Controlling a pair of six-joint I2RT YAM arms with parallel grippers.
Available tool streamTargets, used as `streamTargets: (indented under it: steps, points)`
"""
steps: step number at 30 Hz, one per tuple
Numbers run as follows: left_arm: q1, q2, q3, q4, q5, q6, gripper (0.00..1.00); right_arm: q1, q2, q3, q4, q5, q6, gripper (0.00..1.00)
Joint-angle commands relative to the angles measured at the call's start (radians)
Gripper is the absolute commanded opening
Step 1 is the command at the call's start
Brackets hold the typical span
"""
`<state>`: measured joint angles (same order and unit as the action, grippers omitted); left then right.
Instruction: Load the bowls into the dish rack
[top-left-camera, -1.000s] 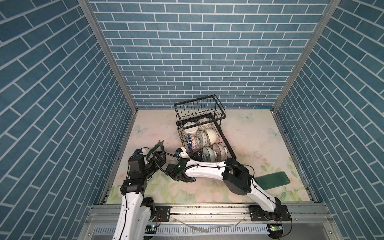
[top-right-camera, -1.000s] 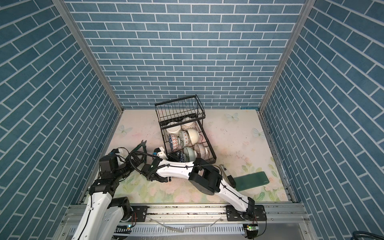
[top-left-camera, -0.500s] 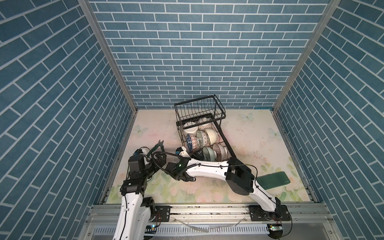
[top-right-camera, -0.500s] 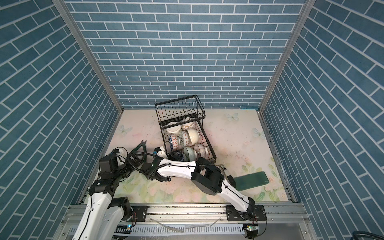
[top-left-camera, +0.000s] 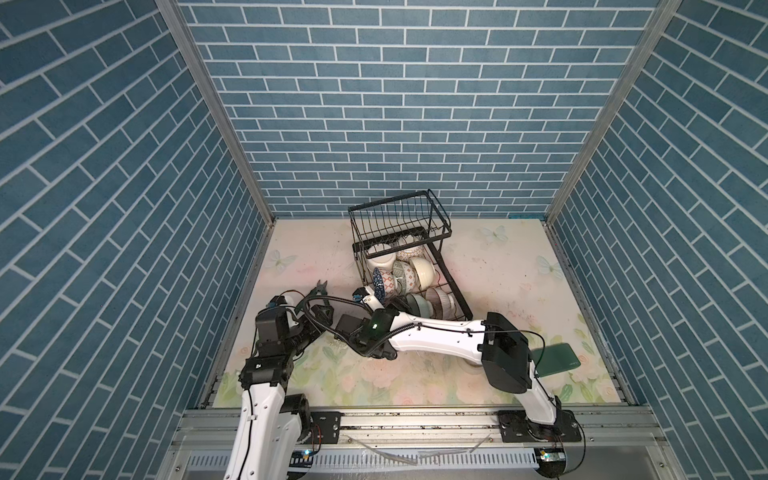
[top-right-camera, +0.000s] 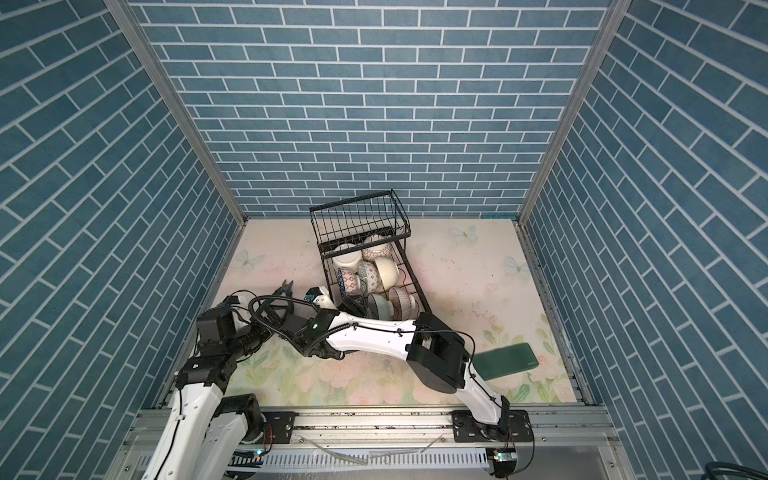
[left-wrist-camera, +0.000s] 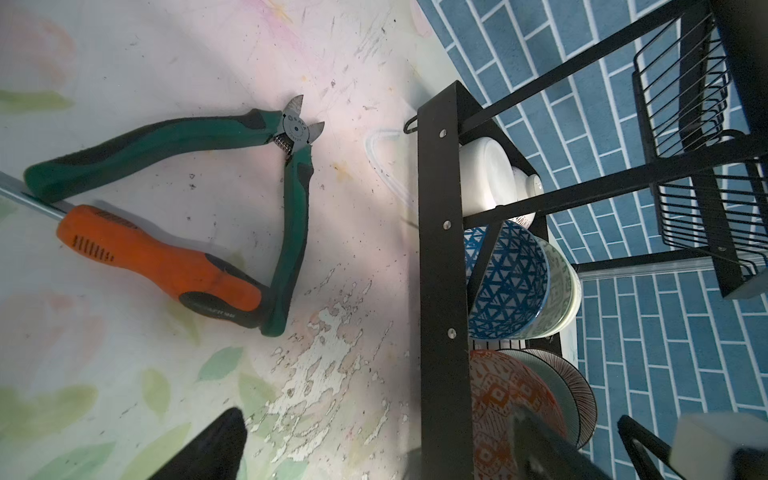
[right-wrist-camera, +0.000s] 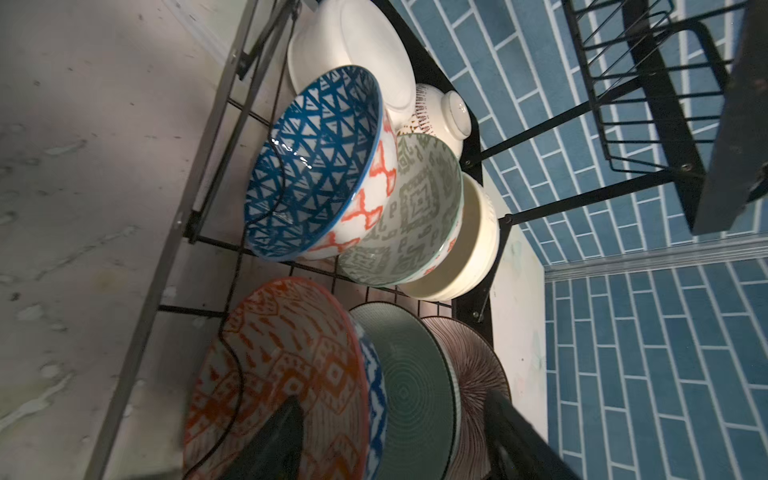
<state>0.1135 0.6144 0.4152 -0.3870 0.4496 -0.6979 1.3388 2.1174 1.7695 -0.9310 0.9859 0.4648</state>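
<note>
The dish rack (top-left-camera: 397, 218) stands on the table (top-left-camera: 498, 266). Its raised basket is by the middle of the far edge and its long lower tray runs toward the table's centre. The bowls (top-left-camera: 405, 272) sit in that lower tray, tipped on edge and packed close together.

At the tray's near end, the orange-patterned bowl (right-wrist-camera: 282, 365), the pale green bowl (right-wrist-camera: 415, 395) and the brown-striped bowl (right-wrist-camera: 473, 365) lean side by side. The right fingers (right-wrist-camera: 278, 436) are spread wide over this row. One is in front of the orange-patterned bowl's inside and the other is past the brown-striped bowl. They pinch nothing, though the close, blurred view makes it hard to tell whether one brushes the orange-patterned bowl.

The left fingers (left-wrist-camera: 212, 449) are also spread wide and empty, hovering above the table just beside the tray's left rail.

Toward the left edge lie green-handled cutters (left-wrist-camera: 297, 199), with an orange-handled screwdriver (left-wrist-camera: 166, 266) touching one handle. A dark green flat slab (top-left-camera: 555, 359) rests near the near right corner.
</note>
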Motion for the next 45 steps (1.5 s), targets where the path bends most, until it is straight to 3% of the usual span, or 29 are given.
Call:
streamTargets:
  steps: [1,11,20,26,31,38,41,45]
  points:
    - [0.006,0.012,0.034,-0.006,-0.001,0.012,1.0,-0.002,-0.063,-0.05,0.125,-0.088,-0.06,0.7]
    - [0.007,0.071,0.102,-0.039,-0.044,0.067,1.0,-0.073,-0.228,-0.157,0.242,-0.175,-0.044,0.71]
    - [0.011,0.188,0.254,-0.133,-0.169,0.177,1.0,-0.245,-0.499,-0.401,0.262,-0.199,0.025,0.76]
    - [0.01,0.241,0.309,-0.161,-0.438,0.206,1.0,-0.452,-0.662,-0.575,0.279,-0.258,0.031,0.78]
    - [0.003,0.288,0.286,-0.078,-0.507,0.237,0.99,-0.669,-0.755,-0.693,0.346,-0.355,-0.017,0.78]
    - [-0.12,0.453,0.292,0.0,-0.642,0.311,1.0,-0.962,-0.785,-0.78,0.414,-0.428,-0.107,0.79]
    - [-0.179,0.546,0.307,0.066,-0.667,0.382,1.0,-1.061,-0.783,-0.838,0.514,-0.452,-0.144,0.8]
    - [-0.179,0.606,0.287,0.177,-0.677,0.419,1.0,-1.18,-0.765,-0.932,0.684,-0.474,-0.169,0.8]
